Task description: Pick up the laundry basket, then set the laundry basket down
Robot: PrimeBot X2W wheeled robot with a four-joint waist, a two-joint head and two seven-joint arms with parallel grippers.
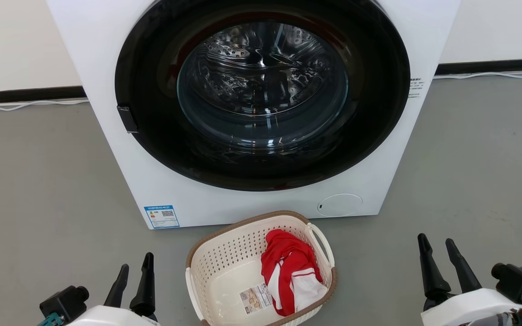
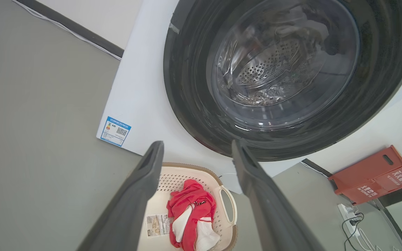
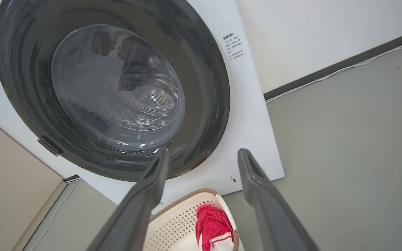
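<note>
our left pincer and right pincer are both wide open and hold nothing, one on each side of the laundry basket and not touching it. the basket sits on the floor just in front of the washing machine, with a red and white cloth inside. we think no step is done yet: we have to grab it, lift it, then put it down.

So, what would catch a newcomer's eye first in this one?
The white washing machine with its big dark round door dominates the upper middle of the head view. On the grey floor just in front of it sits the laundry basket, with a red and white garment bunched on its right side. The left gripper and right gripper flank it at the lower corners, fingers open and holding nothing.
</note>
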